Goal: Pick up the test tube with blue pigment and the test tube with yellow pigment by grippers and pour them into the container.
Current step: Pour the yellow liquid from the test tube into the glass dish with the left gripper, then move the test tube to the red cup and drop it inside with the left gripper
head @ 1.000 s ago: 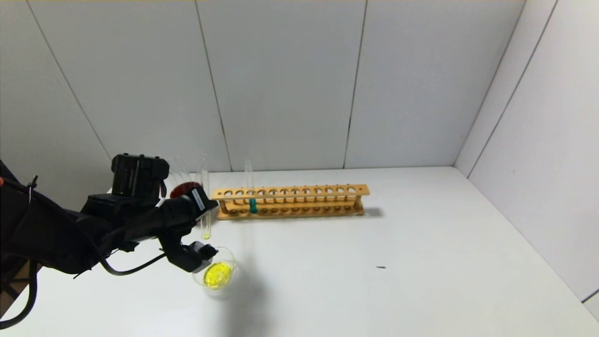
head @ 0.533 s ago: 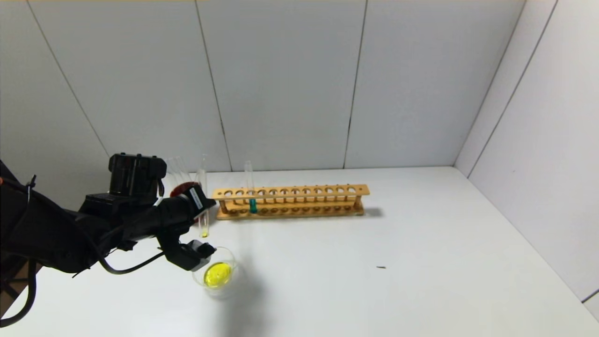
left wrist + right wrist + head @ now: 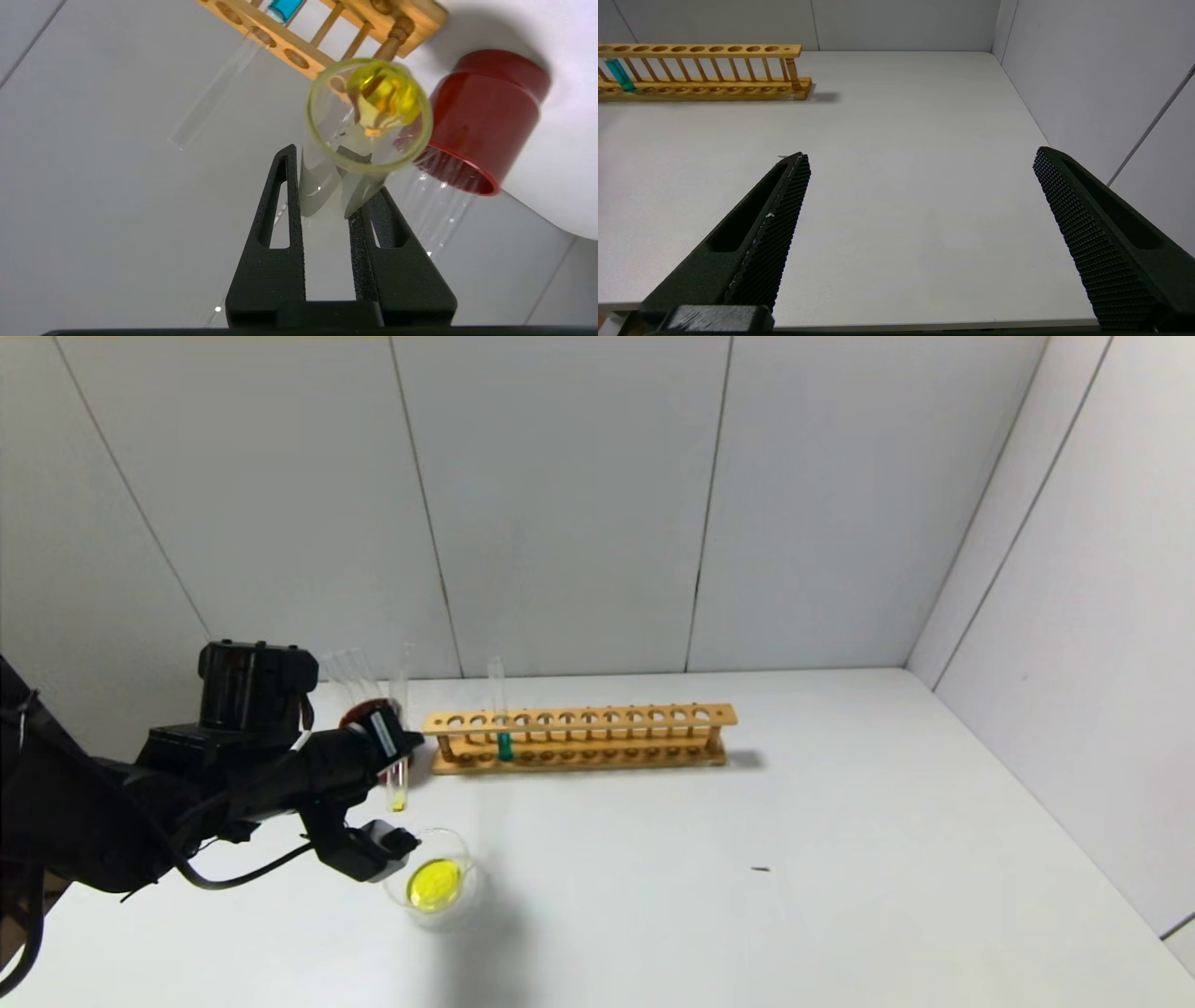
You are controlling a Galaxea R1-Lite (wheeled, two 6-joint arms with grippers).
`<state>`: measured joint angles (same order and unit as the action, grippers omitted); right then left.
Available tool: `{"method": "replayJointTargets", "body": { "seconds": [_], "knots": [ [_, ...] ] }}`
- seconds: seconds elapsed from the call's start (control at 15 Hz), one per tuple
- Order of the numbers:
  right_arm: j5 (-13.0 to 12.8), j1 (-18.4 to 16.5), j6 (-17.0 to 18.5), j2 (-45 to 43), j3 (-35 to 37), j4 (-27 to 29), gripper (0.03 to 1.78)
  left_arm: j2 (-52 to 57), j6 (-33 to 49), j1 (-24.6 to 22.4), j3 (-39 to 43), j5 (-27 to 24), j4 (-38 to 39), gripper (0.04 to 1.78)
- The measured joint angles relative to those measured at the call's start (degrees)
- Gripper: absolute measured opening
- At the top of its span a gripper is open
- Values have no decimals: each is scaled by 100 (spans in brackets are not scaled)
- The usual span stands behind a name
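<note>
My left gripper point(image 3: 396, 751) is shut on the test tube with yellow pigment point(image 3: 400, 784) and holds it upright above the table, between the dark red cup and the container. Only a little yellow liquid shows at its round end. In the left wrist view I look down its open mouth point(image 3: 327, 135) between my left gripper's point(image 3: 334, 175) fingers. The container point(image 3: 457, 854) holds a pool of yellow liquid. The test tube with blue pigment point(image 3: 504, 745) stands in the wooden rack and also shows in the right wrist view point(image 3: 619, 74). My right gripper point(image 3: 920, 156) is open and empty over the table's near right side.
The wooden rack point(image 3: 597, 719) stands at the back middle. A dark red cup point(image 3: 359, 715) with colourless clear tubes point(image 3: 347, 670) stands just left of the rack, close behind my left gripper; it also shows in the left wrist view point(image 3: 486, 116). A small dark speck point(image 3: 760, 869) lies on the table.
My left gripper has barely moved the yellow tube. The tube stays upright.
</note>
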<state>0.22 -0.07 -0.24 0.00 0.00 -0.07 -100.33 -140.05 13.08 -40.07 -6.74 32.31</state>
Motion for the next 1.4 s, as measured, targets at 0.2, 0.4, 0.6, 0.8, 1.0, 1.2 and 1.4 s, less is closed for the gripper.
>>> {"method": "replayJointTargets", "body": {
  "seconds": [0.2, 0.4, 0.6, 0.8, 1.0, 1.2, 1.4],
  "knots": [
    [2, 0, 0, 0, 0, 0, 175, 162, 1052, -51, 138, 112, 313, 32],
    [2, -2, 0, 0, 0, 0, 175, 260, 3268, -29, 394, 562, 1223, 32],
    [2, -2, 0, 0, 0, 0, 175, 293, 6064, 266, 383, 1768, 2221, 32],
    [2, -2, 2, 0, 0, 2, 175, 227, 8931, 491, -334, 2589, 1950, 32],
    [0, 0, 2, 0, 0, 0, 175, 184, 11324, 138, -879, 2193, 1226, 32],
    [0, -2, 2, 0, 0, 0, 175, 33, 12453, -636, -1003, 1147, 1165, 32],
    [2, -2, 2, 0, 0, 0, 175, -188, 12792, -923, -1025, 957, 1148, 32]
  ]
}}
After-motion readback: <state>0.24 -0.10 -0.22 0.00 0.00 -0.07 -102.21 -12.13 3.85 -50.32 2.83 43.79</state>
